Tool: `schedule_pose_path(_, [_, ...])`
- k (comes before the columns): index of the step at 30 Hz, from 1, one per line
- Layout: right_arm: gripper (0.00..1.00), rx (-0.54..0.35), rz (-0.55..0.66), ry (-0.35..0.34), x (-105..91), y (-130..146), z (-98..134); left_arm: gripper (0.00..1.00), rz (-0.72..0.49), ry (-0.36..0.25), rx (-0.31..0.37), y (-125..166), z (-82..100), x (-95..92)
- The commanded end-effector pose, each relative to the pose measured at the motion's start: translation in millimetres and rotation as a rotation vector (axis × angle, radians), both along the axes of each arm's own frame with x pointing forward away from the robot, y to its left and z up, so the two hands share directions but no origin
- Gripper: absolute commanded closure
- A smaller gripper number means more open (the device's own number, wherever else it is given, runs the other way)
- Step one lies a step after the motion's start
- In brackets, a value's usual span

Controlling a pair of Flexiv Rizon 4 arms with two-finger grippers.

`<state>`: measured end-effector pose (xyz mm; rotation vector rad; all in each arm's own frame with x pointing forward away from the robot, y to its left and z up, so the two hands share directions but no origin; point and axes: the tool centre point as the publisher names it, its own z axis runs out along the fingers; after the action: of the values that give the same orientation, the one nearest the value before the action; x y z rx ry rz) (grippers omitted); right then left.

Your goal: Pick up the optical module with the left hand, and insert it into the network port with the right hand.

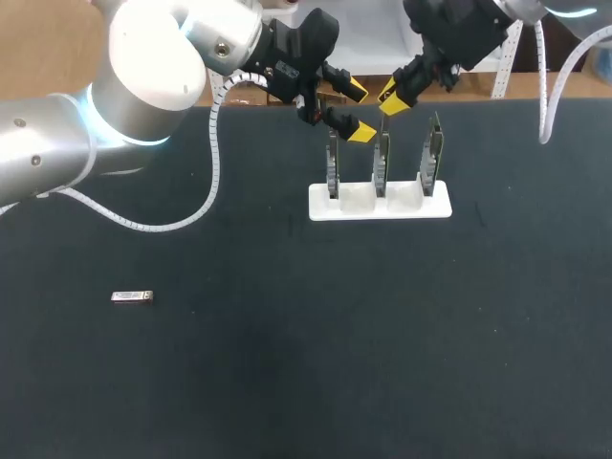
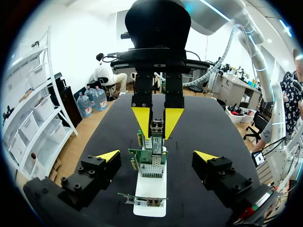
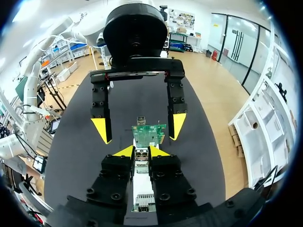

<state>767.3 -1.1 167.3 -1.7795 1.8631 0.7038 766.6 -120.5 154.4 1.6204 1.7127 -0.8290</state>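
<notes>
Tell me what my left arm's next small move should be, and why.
Probably swing the left gripper away from the white rack and down toward the small module. The gripper is open and empty, up beside the rack, while the module lies alone and untouched on the black table, well off to the rack's left.

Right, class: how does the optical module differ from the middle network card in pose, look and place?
The optical module lies flat on the table; the middle network card stands upright in the white holder. The module is a silver bar, the card a green board. The module lies untouched; the right gripper pinches the card's top.
</notes>
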Motion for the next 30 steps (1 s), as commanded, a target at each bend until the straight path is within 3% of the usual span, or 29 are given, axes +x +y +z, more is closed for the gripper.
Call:
schedule_pose_path(1, [1.0,-0.001,0.001,0.002,0.3,-0.2,-0.6,0.0,0.001,-0.003,-0.001,-0.1,-0.5,-0.5])
schedule_pose_path(30, [1.0,-0.023,0.021,-0.003,0.2,-1.2,-0.1,0.0,0.001,-0.003,-0.001,-0.1,-0.5,-0.5])
